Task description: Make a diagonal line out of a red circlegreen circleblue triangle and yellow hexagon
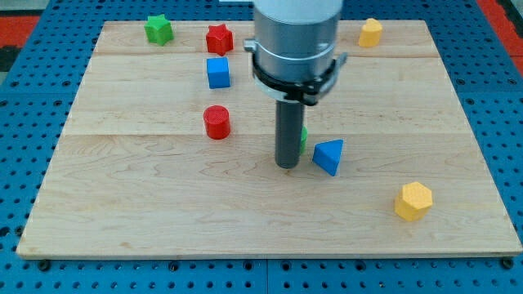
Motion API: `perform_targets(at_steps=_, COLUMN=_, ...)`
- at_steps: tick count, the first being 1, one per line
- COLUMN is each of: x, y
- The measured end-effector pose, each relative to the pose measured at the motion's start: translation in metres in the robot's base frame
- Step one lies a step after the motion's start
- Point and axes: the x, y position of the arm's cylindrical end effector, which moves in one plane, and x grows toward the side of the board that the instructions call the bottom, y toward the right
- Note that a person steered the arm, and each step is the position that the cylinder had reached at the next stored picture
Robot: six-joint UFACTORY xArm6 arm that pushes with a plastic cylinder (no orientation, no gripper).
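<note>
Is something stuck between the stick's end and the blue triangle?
No. A green block, mostly hidden behind the rod, sits behind my tip, not between it and the blue triangle, right beside both.

Pale wooden board (163,204), smooth with visible grain; the red cylinder (216,122) shows ribbed plastic (matt, looks printed).

Bright even overhead light, soft short shadows, sharp focus.
</note>
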Motion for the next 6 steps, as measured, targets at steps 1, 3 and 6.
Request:
perform_targets(at_steps=1, x=0.015, y=0.029)
perform_targets(at_steps=3, x=0.019, y=0.092)
perform_targets(at_steps=6, x=-0.052, y=0.004)
